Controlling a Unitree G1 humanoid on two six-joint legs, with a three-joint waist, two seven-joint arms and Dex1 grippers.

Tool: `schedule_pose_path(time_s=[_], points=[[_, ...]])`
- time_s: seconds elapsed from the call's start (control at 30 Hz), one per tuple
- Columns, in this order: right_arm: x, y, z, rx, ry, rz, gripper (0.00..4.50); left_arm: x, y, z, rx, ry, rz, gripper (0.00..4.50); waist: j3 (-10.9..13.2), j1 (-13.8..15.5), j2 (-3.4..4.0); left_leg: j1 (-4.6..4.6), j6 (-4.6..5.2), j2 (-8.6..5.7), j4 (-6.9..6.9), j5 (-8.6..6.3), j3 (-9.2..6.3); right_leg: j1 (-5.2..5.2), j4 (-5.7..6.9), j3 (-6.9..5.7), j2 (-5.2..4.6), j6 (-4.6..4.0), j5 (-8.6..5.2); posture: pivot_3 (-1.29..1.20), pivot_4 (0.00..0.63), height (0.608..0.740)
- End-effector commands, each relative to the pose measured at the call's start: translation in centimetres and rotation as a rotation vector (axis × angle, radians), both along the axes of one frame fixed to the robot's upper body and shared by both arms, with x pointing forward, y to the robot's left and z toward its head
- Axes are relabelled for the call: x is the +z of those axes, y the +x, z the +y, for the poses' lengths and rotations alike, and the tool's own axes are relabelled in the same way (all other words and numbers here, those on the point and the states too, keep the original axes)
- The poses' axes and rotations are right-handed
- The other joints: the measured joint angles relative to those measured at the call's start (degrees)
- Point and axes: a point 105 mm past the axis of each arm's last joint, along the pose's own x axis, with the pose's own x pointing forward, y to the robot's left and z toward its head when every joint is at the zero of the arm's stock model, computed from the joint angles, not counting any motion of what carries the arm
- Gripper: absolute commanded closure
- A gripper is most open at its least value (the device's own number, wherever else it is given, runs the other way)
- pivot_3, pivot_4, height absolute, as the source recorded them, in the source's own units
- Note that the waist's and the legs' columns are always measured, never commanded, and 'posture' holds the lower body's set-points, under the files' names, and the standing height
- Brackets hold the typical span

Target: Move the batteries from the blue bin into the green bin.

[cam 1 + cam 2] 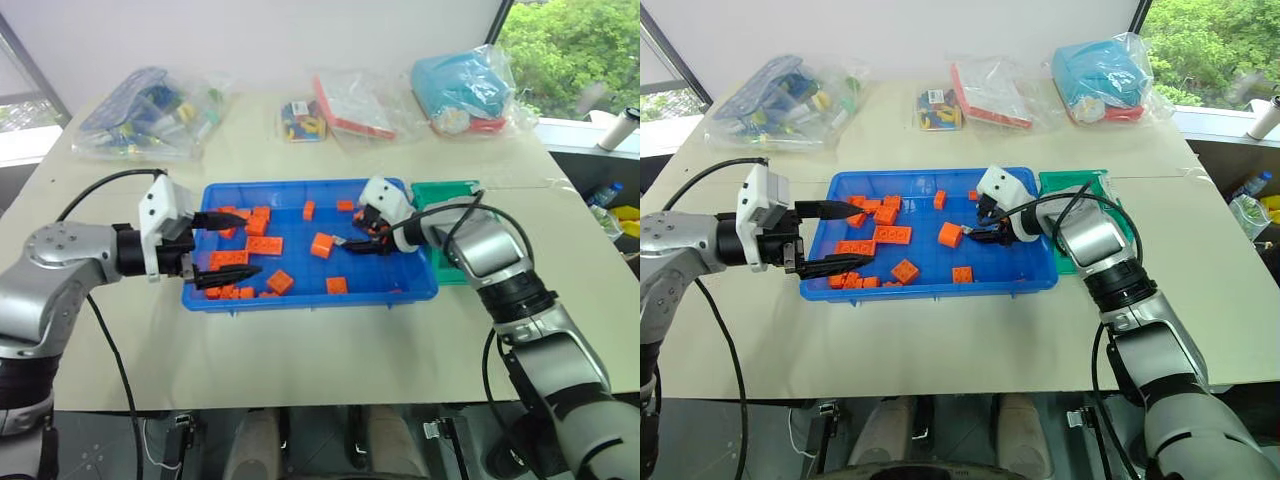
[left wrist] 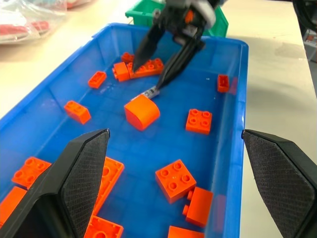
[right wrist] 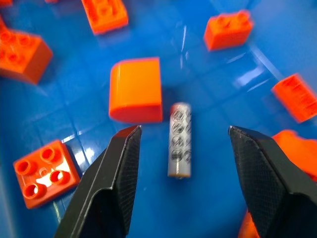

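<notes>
Big beige table [image 1: 300,350] carries everything. Blue bin [image 1: 300,298] sits mid-table, long side running left-right, floor scattered with orange bricks [image 1: 247,245], most of them bunched toward its left end. Green bin [image 1: 445,192] sits just beside the blue bin's right end, touching or nearly so, partly hidden behind the right arm. Along the table's far edge: clear bags of parts, a large one [image 1: 150,115] near the far left corner, a small one [image 1: 302,120] and a flat red-and-white one [image 1: 355,105] mid-edge, and a bag with something teal [image 1: 468,90] toward the far right. Left gripper [image 1: 228,248] is over the blue bin's left end, fingers wide apart, nothing between them, bricks below. Right gripper [image 3: 181,148] reaches in from the bin's right end, angled down toward the bin floor, fingers apart and straddling one battery [image 3: 179,140] without clamping it; cannot tell if the tips touch the floor. That battery lies flat on the blue bin floor, right of center, just beside a rounded orange block [image 3: 136,89], a narrow gap between them. Only this one battery is made out; it is in the blue bin. Green bin's inside is too hidden to tell its contents.
</notes>
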Motion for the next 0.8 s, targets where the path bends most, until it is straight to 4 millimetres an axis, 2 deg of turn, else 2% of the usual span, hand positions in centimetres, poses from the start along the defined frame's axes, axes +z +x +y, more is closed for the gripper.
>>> schedule_pose_path(time_s=[0.03,0.13,0.17,0.27,0.3,0.37,0.43,0.47,0.53,0.6,0.7,0.8], points=[[-1.1,0.4,0.4,0.039,-0.068,-0.065,1.64,1.2,-0.3,0.0,-0.002,0.001,-0.055,0.0,0.0,0.0,0.0,0.0,0.0,0.0,0.0,0.0,0.0,0.0,0.0,0.0,0.0,0.0,0.0,0.0,0.15,0.736],[-2.6,0.9,0.2,0.04,-0.122,-0.091,1.64,1.1,-0.2,-0.2,-0.006,0.0,-0.055,0.0,0.0,0.0,0.0,0.0,0.0,-0.01,0.0,0.0,0.0,0.0,-0.01,0.0,0.0,0.0,0.0,0.0,0.15,0.736],[-2.8,1.1,0.1,0.035,-0.121,-0.091,1.87,1.1,-0.2,-0.2,-0.007,-0.001,-0.056,0.0,0.0,0.0,-0.06,0.01,0.0,-0.01,0.0,0.0,0.01,0.01,-0.01,0.0,0.0,0.0,0.0,0.0,0.15,0.736],[-2.9,1.1,-0.1,0.028,-0.103,-0.081,2.96,1.1,-0.1,-0.3,-0.011,-0.003,-0.056,0.0,-0.1,0.0,-0.08,0.09,0.0,0.01,0.0,0.0,-0.02,0.09,0.0,0.0,0.02,0.0,0.0,0.0,0.15,0.736],[-2.9,1.1,-0.2,0.03,-0.104,-0.077,3.57,1.2,-0.1,-0.4,-0.012,-0.004,-0.057,0.0,-0.1,0.0,-0.08,0.09,0.0,0.01,0.01,0.0,-0.02,0.09,0.0,0.0,0.01,0.0,0.0,0.0,0.15,0.736],[-2.4,0.7,-0.3,0.039,-0.09,-0.067,4.45,1.2,0.0,-0.4,-0.018,-0.007,-0.053,0.0,-0.1,0.1,-0.08,0.09,-0.01,0.01,0.02,0.0,-0.02,0.1,0.0,0.0,0.01,0.0,0.0,0.0,0.15,0.736],[-0.9,0.4,-0.2,0.026,-0.03,-0.049,4.45,1.1,0.1,-0.5,-0.025,-0.012,-0.047,0.0,-0.1,0.2,-0.08,0.08,0.0,0.01,0.02,0.0,-0.03,0.11,0.0,-0.01,0.0,0.0,0.0,0.0,0.15,0.736],[0.7,0.2,-0.2,0.012,0.022,-0.047,4.45,1.0,0.1,-0.6,-0.032,-0.015,-0.044,0.0,-0.1,0.2,-0.08,0.08,-0.01,0.01,0.02,0.0,-0.04,0.11,0.0,-0.02,0.0,0.0,0.0,0.0,0.15,0.736],[3.4,0.0,-0.8,-0.016,0.09,-0.06,4.45,0.9,0.0,-0.8,-0.043,-0.02,-0.038,0.0,0.0,0.2,-0.06,0.05,-0.01,0.01,0.02,0.0,-0.04,0.09,0.0,-0.02,0.0,0.0,0.0,0.0,0.15,0.736],[5.2,-0.2,-1.8,-0.045,0.114,-0.083,4.45,0.9,-0.1,-0.9,-0.05,-0.021,-0.034,0.0,0.0,0.1,-0.06,0.04,0.0,0.01,0.02,0.0,-0.04,0.06,0.0,-0.02,-0.01,0.0,0.0,0.0,0.15,0.736],[8.9,0.0,-6.0,-0.17,0.148,-0.142,4.45,0.9,0.0,-0.9,-0.055,-0.022,-0.027,0.0,0.0,0.4,-0.04,0.04,0.0,0.0,0.01,0.0,-0.04,0.06,0.0,-0.02,-0.01,0.0,0.0,0.0,0.15,0.736],[10.2,-0.4,-9.8,-0.276,0.124,-0.166,4.45,0.8,0.0,-0.7,-0.055,-0.021,-0.02,0.0,0.0,0.5,-0.05,0.03,0.0,-0.02,0.01,-0.01,-0.03,0.07,-0.06,-0.03,-0.06,-0.01,-0.01,0.0,0.15,0.736]])
